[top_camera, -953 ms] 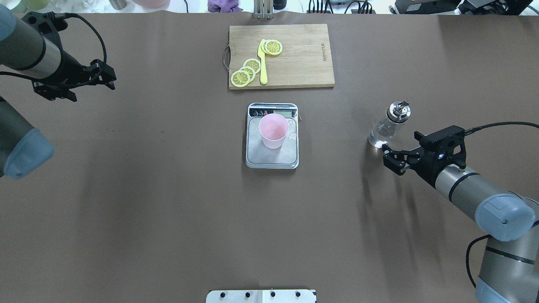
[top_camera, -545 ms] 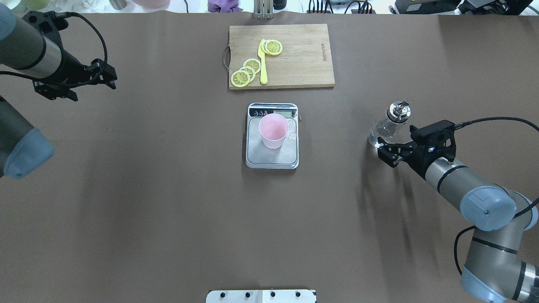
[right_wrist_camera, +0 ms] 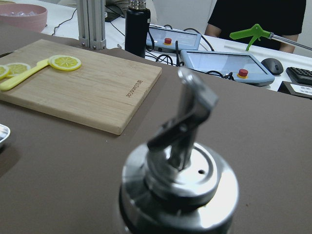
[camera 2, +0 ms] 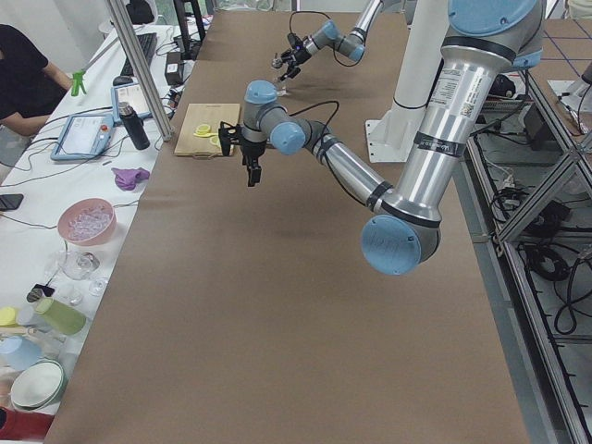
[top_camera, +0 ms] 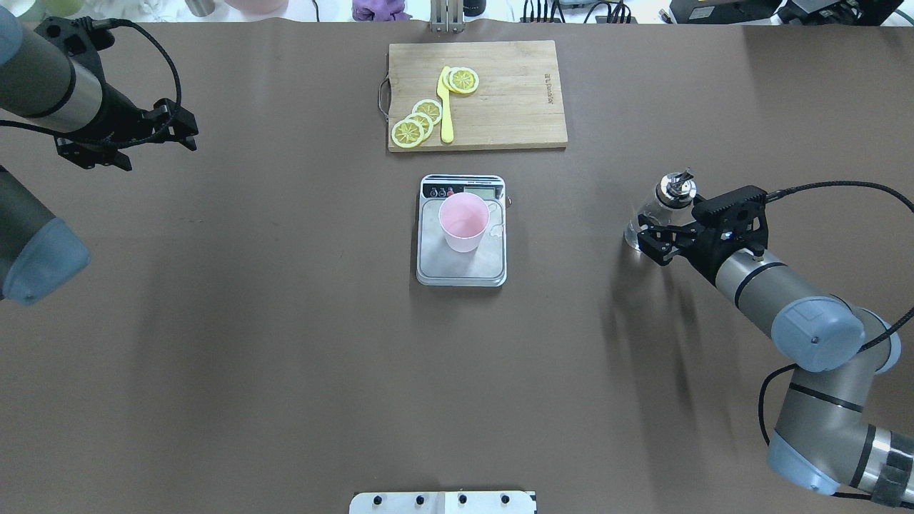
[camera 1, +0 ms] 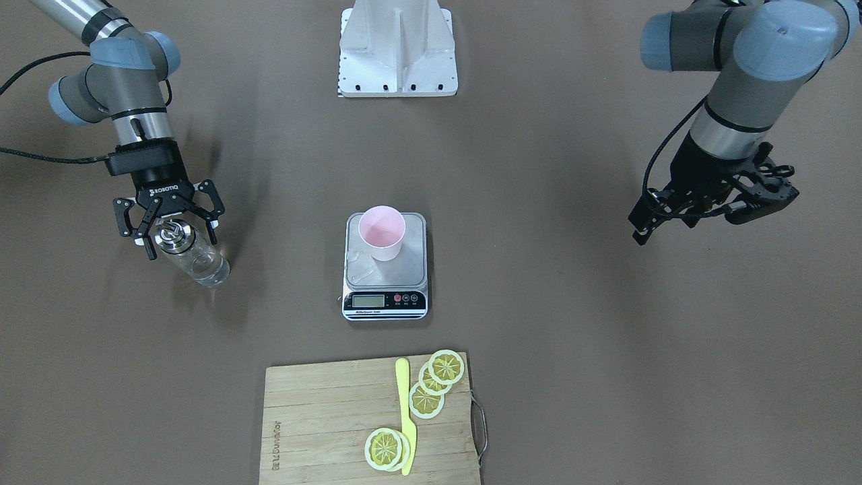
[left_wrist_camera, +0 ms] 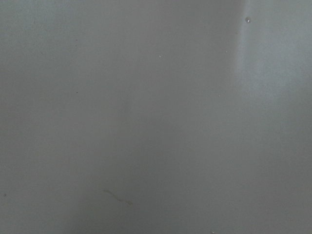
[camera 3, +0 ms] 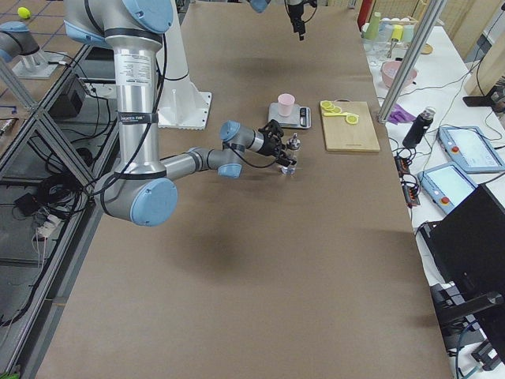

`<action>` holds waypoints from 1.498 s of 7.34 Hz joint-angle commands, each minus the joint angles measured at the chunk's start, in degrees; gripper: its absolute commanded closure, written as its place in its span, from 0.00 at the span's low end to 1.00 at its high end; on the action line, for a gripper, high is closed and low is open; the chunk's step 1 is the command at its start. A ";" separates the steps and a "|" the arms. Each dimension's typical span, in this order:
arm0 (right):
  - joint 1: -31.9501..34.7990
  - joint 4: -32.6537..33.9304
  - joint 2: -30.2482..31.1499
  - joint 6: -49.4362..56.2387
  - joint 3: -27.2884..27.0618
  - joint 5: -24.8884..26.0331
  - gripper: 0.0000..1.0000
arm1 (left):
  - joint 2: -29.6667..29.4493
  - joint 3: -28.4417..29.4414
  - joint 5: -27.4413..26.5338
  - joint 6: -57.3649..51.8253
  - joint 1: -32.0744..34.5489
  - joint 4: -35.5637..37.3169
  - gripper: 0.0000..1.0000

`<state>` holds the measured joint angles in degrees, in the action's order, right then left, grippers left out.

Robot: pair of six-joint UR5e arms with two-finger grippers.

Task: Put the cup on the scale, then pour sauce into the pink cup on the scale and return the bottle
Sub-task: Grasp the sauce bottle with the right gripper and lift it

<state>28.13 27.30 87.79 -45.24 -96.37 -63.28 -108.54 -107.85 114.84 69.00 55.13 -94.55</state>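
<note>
Basically a brown table (top_camera: 285, 371) with both arms over it, well apart. The right arm reaches in low from the robot's right side. Its right gripper (camera 1: 178, 246) slants downward, and its fingers (camera 1: 149, 250) are spread wide, one on each side of the bottle's cap. No contact is visible. The left arm is off at the far left of the table, and the left gripper (top_camera: 193, 139) hangs above bare table holding nothing. Its fingers are wide apart. The left wrist view shows only table surface.

A wooden cutting board (top_camera: 514, 93) lies at the far middle, long side across the table, handle loop toward the robot's left. The scale (top_camera: 461, 270) sits flat at the table's centre, just on the robot's side of the board. Its long axis runs front to back, and the display end points away from the robot toward the board.

The cup (top_camera: 464, 223) stands upright on the scale's platform, mouth up, near the middle. The bottle (camera 1: 201, 264) stands upright on the table on the robot's right, well apart from the scale. Its long axis is vertical, the metal cap on top with its spout lever sticking up at a slant. Clear sauce (camera 1: 210, 271) shows through the glass; the level is unclear.

A yellow knife (top_camera: 446, 107) lies on the board, front to back, with lemon slices (top_camera: 418, 121) beside it.
</note>
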 commanded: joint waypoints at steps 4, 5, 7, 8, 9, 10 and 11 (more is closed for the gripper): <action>0.34 -9.28 -3.15 0.15 7.43 -0.18 0.09 | 0.26 -0.25 0.03 0.00 0.06 0.06 0.01; 0.34 -9.28 -3.15 0.15 7.25 -0.18 0.10 | 0.35 -0.34 0.03 0.00 0.06 0.06 0.01; 0.34 -9.28 -3.50 0.50 7.17 -0.18 0.39 | 0.17 -0.43 0.03 0.00 0.06 0.33 0.01; 0.69 -9.28 -3.59 0.59 7.17 -0.18 0.59 | 0.09 -0.34 0.03 0.00 -0.02 0.33 0.01; 0.96 -9.28 -4.20 1.98 7.08 -0.18 0.68 | 0.00 -0.34 0.03 0.00 -0.02 0.41 0.01; 1.48 -9.28 -5.34 4.87 7.08 -0.18 0.74 | -0.35 -0.52 0.03 0.09 -0.11 0.42 0.01; 3.23 -8.84 -5.52 5.77 6.38 -1.66 0.78 | -0.36 -0.52 0.12 0.00 -0.11 0.42 0.01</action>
<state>29.84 18.12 82.84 -41.24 -89.46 -63.82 -108.77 -108.31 114.89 69.03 55.06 -94.14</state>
